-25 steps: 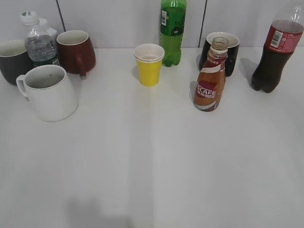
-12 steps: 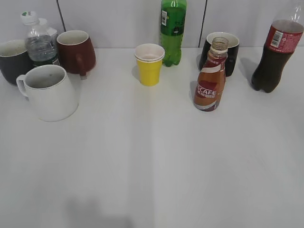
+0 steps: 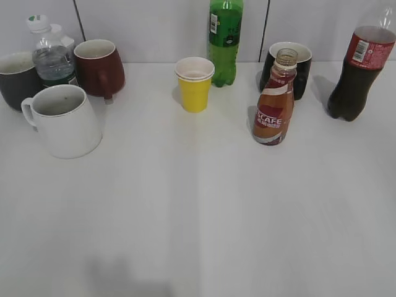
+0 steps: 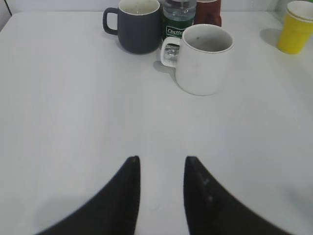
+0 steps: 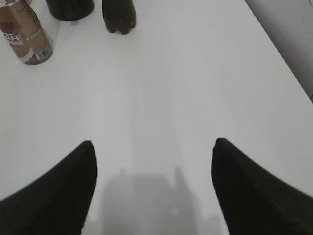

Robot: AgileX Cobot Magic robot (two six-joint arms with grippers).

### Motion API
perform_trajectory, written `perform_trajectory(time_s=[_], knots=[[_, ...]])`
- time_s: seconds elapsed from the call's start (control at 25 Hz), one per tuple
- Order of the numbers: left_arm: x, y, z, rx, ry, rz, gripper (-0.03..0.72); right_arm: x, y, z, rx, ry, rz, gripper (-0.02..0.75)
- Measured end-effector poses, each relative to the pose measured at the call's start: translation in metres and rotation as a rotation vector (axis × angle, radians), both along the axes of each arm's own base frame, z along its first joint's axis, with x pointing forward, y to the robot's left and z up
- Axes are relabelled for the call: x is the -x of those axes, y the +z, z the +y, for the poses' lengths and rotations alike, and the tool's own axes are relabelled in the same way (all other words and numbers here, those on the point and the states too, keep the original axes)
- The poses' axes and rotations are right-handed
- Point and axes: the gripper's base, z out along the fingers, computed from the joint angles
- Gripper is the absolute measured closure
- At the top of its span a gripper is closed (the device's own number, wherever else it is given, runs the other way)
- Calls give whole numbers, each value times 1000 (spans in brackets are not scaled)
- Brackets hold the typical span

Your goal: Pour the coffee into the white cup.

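The coffee bottle (image 3: 273, 105), uncapped, with light-brown drink and a red-and-white label, stands upright right of centre; it also shows in the right wrist view (image 5: 24, 34) at top left. The white cup (image 3: 64, 120) stands at the left with its handle to the left and looks empty; it also shows in the left wrist view (image 4: 203, 59). My left gripper (image 4: 161, 161) is open and empty above bare table, well short of the cup. My right gripper (image 5: 152, 144) is wide open and empty, well short of the bottle. Neither gripper shows in the exterior view.
A dark grey mug (image 3: 17, 79), a water bottle (image 3: 51, 55) and a dark red mug (image 3: 99, 67) stand behind the white cup. A yellow paper cup (image 3: 194, 83), green bottle (image 3: 224, 40), black mug (image 3: 288, 68) and cola bottle (image 3: 359, 68) line the back.
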Motion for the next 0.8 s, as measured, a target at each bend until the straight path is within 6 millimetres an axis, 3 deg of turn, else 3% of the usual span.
perform_trajectory(time_s=[0.8], knots=[[0,0,0,0,0,0,449,0,0,0,-1,0,0,168]])
